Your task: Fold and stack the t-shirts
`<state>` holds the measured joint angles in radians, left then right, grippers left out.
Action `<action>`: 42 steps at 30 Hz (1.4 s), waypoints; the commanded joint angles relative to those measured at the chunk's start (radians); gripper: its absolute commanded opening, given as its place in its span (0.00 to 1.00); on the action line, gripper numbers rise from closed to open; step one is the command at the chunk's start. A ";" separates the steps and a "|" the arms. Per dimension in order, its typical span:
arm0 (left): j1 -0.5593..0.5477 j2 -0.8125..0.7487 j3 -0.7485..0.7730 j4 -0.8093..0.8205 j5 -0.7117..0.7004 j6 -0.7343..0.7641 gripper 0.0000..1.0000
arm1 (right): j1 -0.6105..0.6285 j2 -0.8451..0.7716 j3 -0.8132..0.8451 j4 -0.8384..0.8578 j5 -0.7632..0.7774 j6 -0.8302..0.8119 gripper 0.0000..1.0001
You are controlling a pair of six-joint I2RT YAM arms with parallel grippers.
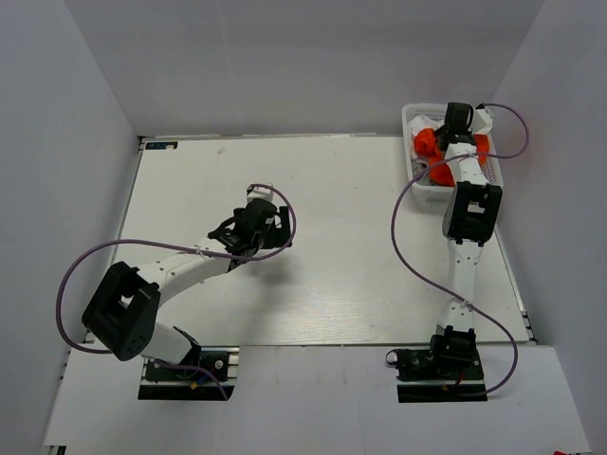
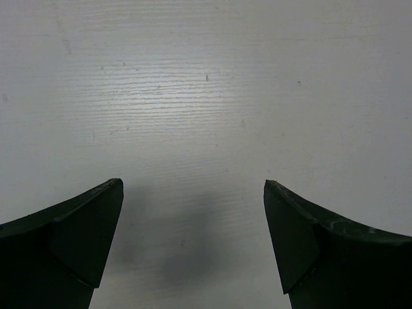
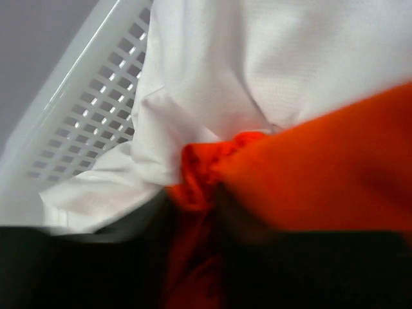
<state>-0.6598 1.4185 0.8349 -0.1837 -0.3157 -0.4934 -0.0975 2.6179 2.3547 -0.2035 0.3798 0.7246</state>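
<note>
left gripper (image 2: 193, 183) wide apart above table (image 2: 206, 77); right gripper (image 3: 193, 222) in basket (image 3: 96, 109) against orange t-shirt (image 3: 322, 167), grip unclear

There's a white plastic lattice basket (image 1: 411, 116) at the far right corner of the pale wood-grain tabletop (image 1: 332, 218). Up close, its slotted side slants up the left. Plain grey walls (image 1: 313, 57) box everything in.
</note>
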 commanded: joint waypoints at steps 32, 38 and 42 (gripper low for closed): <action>0.005 -0.211 -0.042 0.099 0.024 0.016 1.00 | -0.002 -0.771 -0.363 0.282 -0.478 -0.404 0.00; 0.005 -0.265 -0.042 0.081 -0.006 0.016 1.00 | 0.007 -0.779 -0.170 0.231 -0.637 -0.370 0.00; 0.005 -0.314 -0.062 0.063 -0.016 0.006 1.00 | 0.019 -0.828 -0.161 0.231 -0.693 -0.367 0.00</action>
<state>-0.6598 1.1542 0.7887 -0.1051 -0.3080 -0.4866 -0.0902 1.8694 2.1380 -0.0502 -0.2150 0.3447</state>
